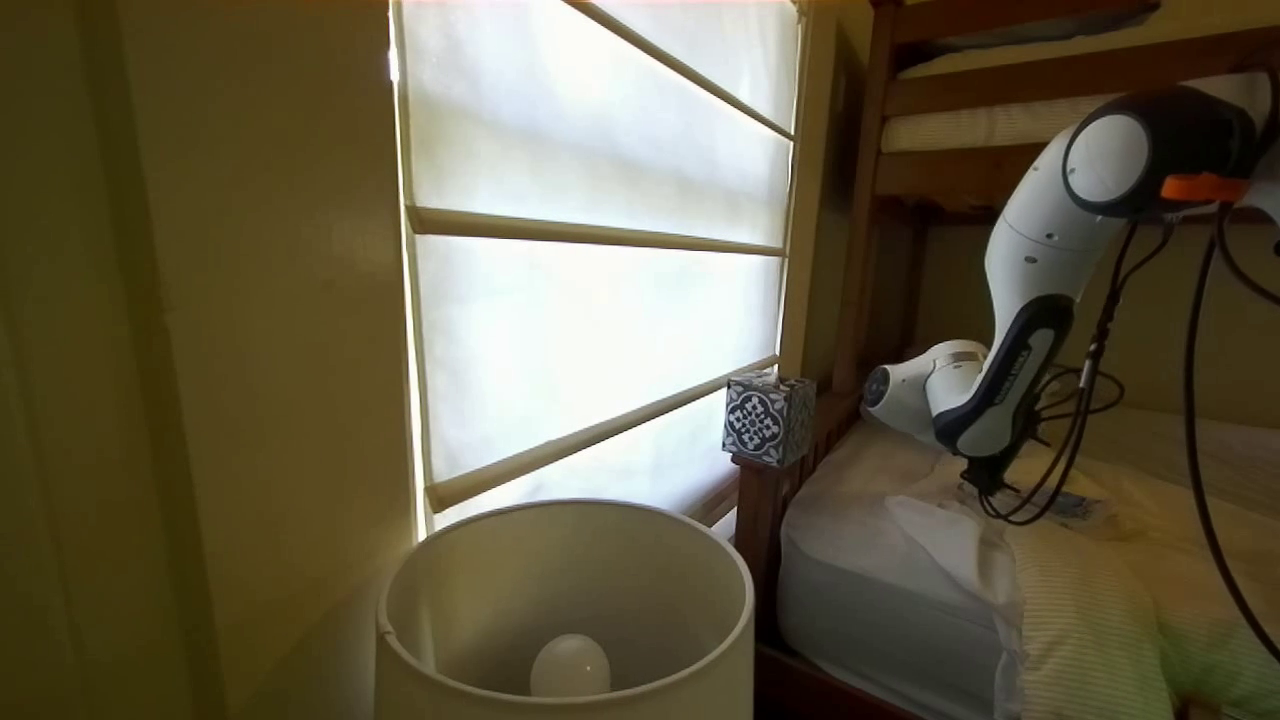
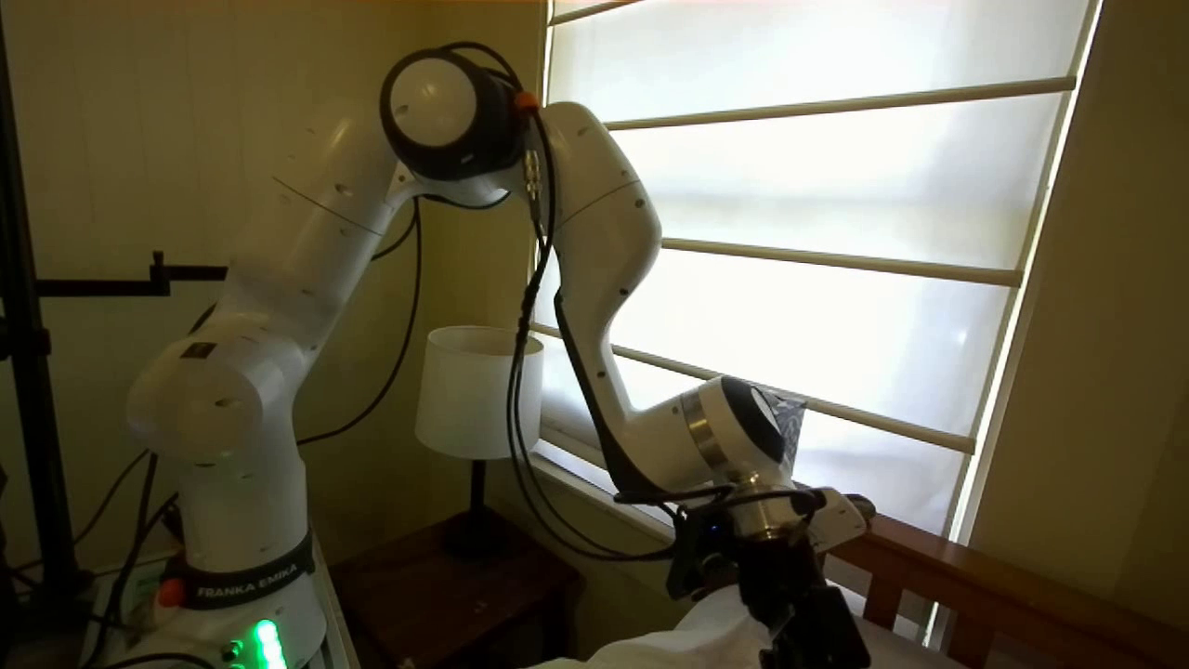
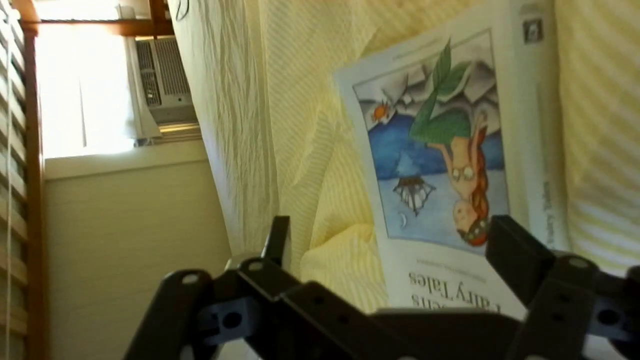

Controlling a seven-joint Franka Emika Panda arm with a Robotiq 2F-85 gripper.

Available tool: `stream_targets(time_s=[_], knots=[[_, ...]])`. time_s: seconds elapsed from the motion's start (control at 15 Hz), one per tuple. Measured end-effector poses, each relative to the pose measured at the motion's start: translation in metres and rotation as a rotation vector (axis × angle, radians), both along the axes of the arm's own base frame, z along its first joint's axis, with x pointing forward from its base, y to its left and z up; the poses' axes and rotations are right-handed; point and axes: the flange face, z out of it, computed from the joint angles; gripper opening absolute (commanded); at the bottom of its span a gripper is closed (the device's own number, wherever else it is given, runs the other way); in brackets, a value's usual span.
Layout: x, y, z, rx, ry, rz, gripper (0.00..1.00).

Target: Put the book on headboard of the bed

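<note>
Above rumpled yellow-and-white striped bedding (image 3: 305,130), hangs with black hinged jaws well apart, clamped on nothing, presumably set wide to straddle the whitish rectangular mermaid-covered book (image 3: 440,165) lying cover up there, not yet on the brown wooden slatted headboard (image 2: 1012,583)

White arm (image 2: 604,214) (black cables (image 2: 527,311))

White battened fabric blind (image 1: 600,330): I get daylight through it in both exterior views, nearly blown out.
Plain yellowish wall (image 1: 280,300): dim, darkest toward the left edge.
Distant rectangular white window (image 3: 60,90): burnt out in my wrist view.
Black two-finger gripper (image 3: 390,237): dark there, slightly soft.
Rectangular whitish mermaid-covered book (image 3: 445,170): softly lit; I cannot read its smallest print.
Glowing green indicator light (image 2: 268,643): small saturated glare.
</note>
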Motion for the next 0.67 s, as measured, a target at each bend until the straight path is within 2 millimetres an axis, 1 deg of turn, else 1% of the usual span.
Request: stream_targets(time_s=[0.2, 0.33, 0.47, 0.67], knots=[[-0.024, 0.008, -0.010, 0.031, 0.031, -0.042, 1.00], [-0.033, 0.014, -0.016, 0.066, 0.031, -0.032, 1.00], [-0.034, 0.018, -0.018, 0.121, 0.023, 0.007, 1.00], [-0.032, 0.015, -0.020, 0.191, 0.015, 0.078, 1.00]])
